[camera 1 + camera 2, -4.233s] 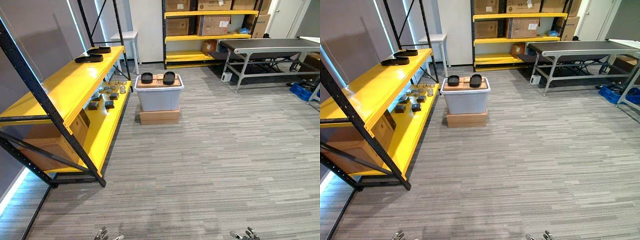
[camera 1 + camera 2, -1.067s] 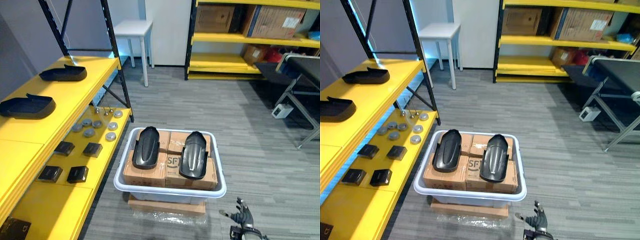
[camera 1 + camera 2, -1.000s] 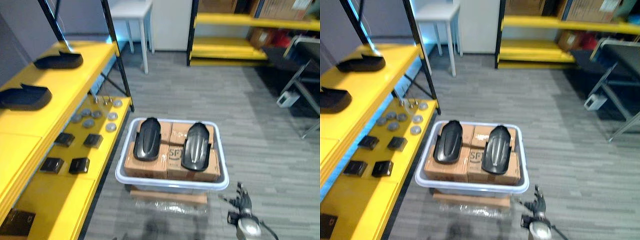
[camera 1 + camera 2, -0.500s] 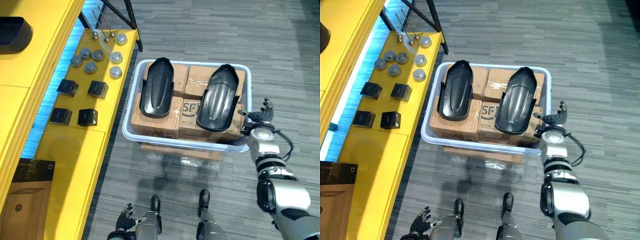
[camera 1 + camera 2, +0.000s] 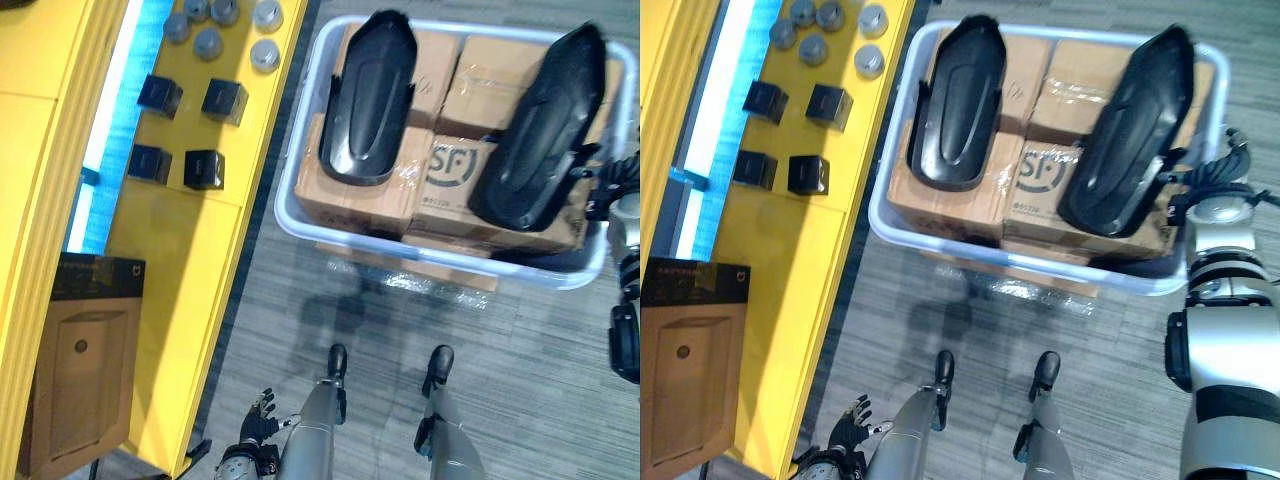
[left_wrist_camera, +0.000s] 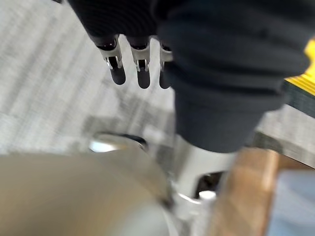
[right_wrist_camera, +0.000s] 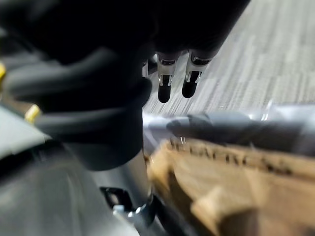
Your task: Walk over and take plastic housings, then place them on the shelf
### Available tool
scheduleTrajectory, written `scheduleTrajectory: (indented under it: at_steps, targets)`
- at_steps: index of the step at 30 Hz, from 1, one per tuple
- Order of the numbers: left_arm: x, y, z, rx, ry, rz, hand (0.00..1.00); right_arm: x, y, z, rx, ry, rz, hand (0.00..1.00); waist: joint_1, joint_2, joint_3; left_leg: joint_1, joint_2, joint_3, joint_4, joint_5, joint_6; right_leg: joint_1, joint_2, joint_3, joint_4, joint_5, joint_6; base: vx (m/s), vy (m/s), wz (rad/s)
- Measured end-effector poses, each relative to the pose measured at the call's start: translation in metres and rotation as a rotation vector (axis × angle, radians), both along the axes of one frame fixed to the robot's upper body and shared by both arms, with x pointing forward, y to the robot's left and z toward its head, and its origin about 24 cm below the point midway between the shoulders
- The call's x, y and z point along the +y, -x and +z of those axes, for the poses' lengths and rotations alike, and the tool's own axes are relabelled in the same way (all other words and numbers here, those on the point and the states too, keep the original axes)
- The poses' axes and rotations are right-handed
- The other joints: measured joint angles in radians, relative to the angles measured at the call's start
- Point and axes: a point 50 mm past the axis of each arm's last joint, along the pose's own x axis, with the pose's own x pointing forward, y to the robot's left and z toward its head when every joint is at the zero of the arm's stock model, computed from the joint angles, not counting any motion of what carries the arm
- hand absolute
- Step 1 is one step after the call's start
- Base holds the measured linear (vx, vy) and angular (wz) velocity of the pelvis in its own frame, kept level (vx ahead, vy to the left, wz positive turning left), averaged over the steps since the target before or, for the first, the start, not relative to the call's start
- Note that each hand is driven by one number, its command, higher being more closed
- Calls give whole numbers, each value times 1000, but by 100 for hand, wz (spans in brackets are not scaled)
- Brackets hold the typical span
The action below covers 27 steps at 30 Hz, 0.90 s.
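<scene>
Two black plastic housings lie side by side on cardboard boxes inside a pale tub (image 5: 300,215): the left housing (image 5: 365,95) and the right housing (image 5: 540,125). My right hand (image 5: 1212,180) hovers at the tub's right rim, right next to the right housing, holding nothing; its fingers (image 7: 167,83) are straight in the right wrist view. My left hand (image 5: 255,440) hangs low beside the yellow shelf's front edge with spread fingers (image 6: 130,69), also holding nothing.
The yellow lower shelf (image 5: 190,250) runs along my left, carrying small black boxes (image 5: 180,130), grey discs (image 5: 235,25) and a brown carton (image 5: 80,370). The tub stands on a flat cardboard base (image 5: 400,265) on grey carpet (image 5: 540,340).
The camera has tipped down and come closer, so the tub looks larger. My right hand has come to the tub's right rim; my left hand stays low.
</scene>
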Motion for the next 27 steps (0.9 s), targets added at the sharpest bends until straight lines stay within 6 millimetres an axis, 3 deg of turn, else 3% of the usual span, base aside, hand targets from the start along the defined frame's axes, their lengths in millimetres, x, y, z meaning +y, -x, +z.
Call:
scheduleTrajectory:
  at_steps: [1,5,14,19,21,23,24,26,27]
  targets:
    - [1,1,-1,7,-2,5,0,-4,5,7,-9,28,-14,100,1,-1,0,-3,-3,-2,-11,8,0,-6,-4,-8,5,0,0,31,3,15]
    - [1,1,-2,20,-3,9,0,8,-1,15,13,146,12,100,-2,-2,1,3,-1,4,-32,19,-2,-13,-5,-11,8,0,0,15,-13,0]
    - [-3,-8,0,18,-11,9,0,30,-18,-2,80,171,75,100,-7,-10,2,67,10,9,-85,42,-11,21,5,6,7,3,-4,15,-32,-3]
    - [-22,-20,11,-40,9,-9,0,49,-27,-3,11,132,109,100,-24,-23,4,119,7,6,-89,44,-10,78,3,5,-3,7,-10,15,-3,3]
    - [-25,-29,26,-121,23,10,0,62,-28,4,-65,158,130,100,-37,-37,7,141,4,7,-91,44,-10,104,3,6,-18,9,-12,21,9,3]
    - [-29,-42,64,-310,65,46,0,83,-27,15,-173,211,154,100,-61,-52,8,178,3,6,-99,44,-10,143,3,5,-26,9,-12,14,1,4]
    - [-30,-44,74,-360,78,50,0,87,-26,15,-190,235,149,100,-65,-55,7,192,2,6,-103,44,-10,158,3,4,-35,9,-12,16,3,4]
    - [-32,-49,115,-556,118,77,0,106,-23,13,-247,321,141,100,-86,-74,-5,244,0,8,-126,47,-9,207,3,5,-49,9,-12,8,2,2]
    - [-32,-50,124,-595,125,82,0,110,-21,11,-257,346,141,100,-90,-79,-13,253,0,9,-133,49,-9,212,2,5,-50,9,-12,0,0,0]
